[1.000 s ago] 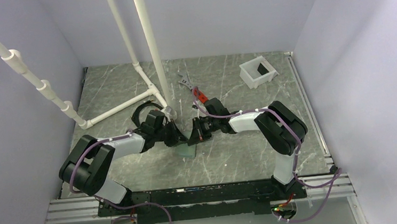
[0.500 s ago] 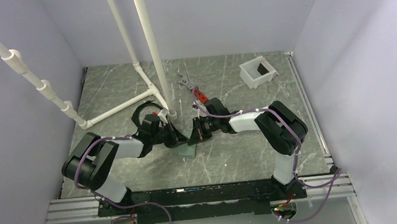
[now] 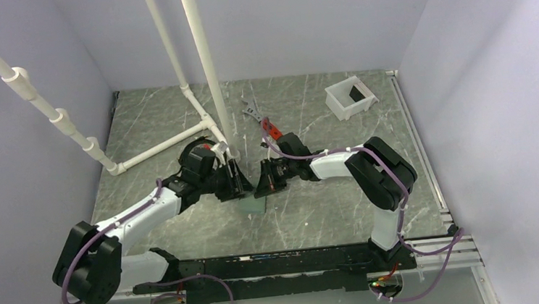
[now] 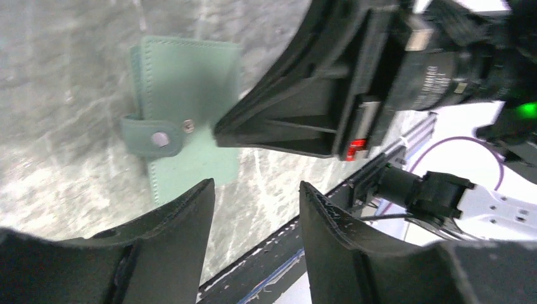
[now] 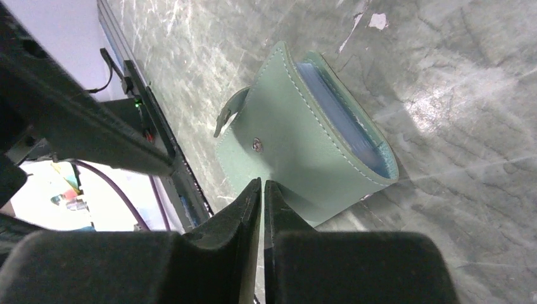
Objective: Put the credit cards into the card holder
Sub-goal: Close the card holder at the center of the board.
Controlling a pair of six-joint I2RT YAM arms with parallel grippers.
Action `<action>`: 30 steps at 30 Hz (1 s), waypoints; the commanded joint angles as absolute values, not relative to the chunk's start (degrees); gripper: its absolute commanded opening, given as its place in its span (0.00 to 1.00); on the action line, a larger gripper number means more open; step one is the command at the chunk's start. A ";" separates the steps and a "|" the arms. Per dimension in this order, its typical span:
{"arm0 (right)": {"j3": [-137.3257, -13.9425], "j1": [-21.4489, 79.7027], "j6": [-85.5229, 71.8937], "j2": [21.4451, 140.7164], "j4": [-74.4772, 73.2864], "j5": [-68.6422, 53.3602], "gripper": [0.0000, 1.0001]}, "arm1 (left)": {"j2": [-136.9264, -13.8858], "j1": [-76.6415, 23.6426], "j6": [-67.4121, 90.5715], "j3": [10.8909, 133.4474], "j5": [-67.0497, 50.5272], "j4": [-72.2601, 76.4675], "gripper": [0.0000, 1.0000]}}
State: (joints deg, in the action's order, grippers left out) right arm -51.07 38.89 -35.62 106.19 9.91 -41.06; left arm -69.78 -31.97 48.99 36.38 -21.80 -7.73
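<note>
Where the holder lies: a small grey-green stitched folding card holder (image 3: 254,205) lies flat on the grey marbled table (image 3: 329,212). It is about midway between the left and right edges and nearer the near edge than the far one, with both arms meeting over it.
Cards: a light blue card (image 5: 347,123) shows as a thin edge tucked inside the fold. The tan-brown card is not visible in any view, so whether it is already inside cannot be told.
Closure: the short tab strap (image 4: 147,136) juts from one side unsnapped, and the fold gapes a little.
Left arm: the left gripper (image 4: 253,190) has its fingers spread wide with nothing between them, and it hovers just beside the holder.
Right arm: the right gripper (image 5: 262,185) has its fingers pressed almost together with only a slit between them and nothing seen pinched. Its tip is at the holder's upper face, but whether it touches cannot be told.
Handling: the holder is likely light, soft and springy. The flap will tend to reopen, and the whole piece will probably skate on the smooth stone if nudged sideways.
Where to hold: pin the upper face near the stud, or pinch the stitched edge; take the strap by its free end.
</note>
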 commanded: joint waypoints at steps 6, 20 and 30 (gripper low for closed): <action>-52.97 39.99 -33.04 107.09 6.27 -36.87 0.10 | -75.38 -35.23 43.27 44.47 -5.98 -23.37 0.57; -52.67 40.08 -32.34 107.49 6.59 -36.83 0.08 | -85.31 -43.20 42.99 54.88 11.76 -33.00 0.42; -52.81 40.08 -31.88 107.45 6.20 -36.83 0.07 | -86.70 -44.47 43.42 56.69 14.44 -34.32 0.28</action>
State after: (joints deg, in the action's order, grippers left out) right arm -52.14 39.22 -34.30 106.19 7.84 -40.51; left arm -87.09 -44.25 43.20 54.63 11.49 -32.88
